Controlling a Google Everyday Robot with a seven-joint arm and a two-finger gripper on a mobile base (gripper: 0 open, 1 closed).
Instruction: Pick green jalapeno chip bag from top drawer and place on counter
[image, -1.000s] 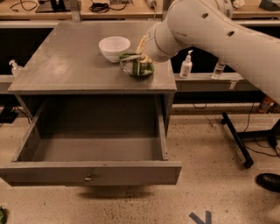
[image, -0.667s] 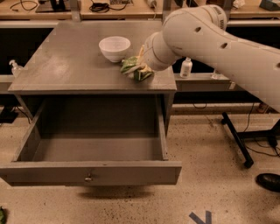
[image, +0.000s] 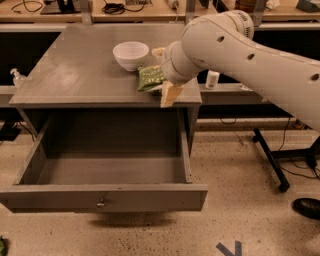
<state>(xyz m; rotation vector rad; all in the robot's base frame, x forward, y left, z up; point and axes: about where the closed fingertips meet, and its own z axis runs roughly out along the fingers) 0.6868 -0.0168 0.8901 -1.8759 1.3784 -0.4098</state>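
The top drawer (image: 100, 192) stands pulled out: flat grey-painted wood with 1 small round metal knob (image: 101, 203). Above it, at the front edge of the matte grey counter (image: 75, 75), the gripper (image: 165, 75) hangs with its claw spread, pinching nothing. Just beside it the green jalapeno chip bag (image: 150, 78) lies on the counter. It is probably light, crinkly, slippery foil with crushable contents, best pinched gently at a crimped end. Behind it sits 1 smooth white bowl (image: 131, 54).

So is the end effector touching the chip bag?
Cannot tell: in camera view the end effector covers the right edge of the chip bag, hiding any contact.
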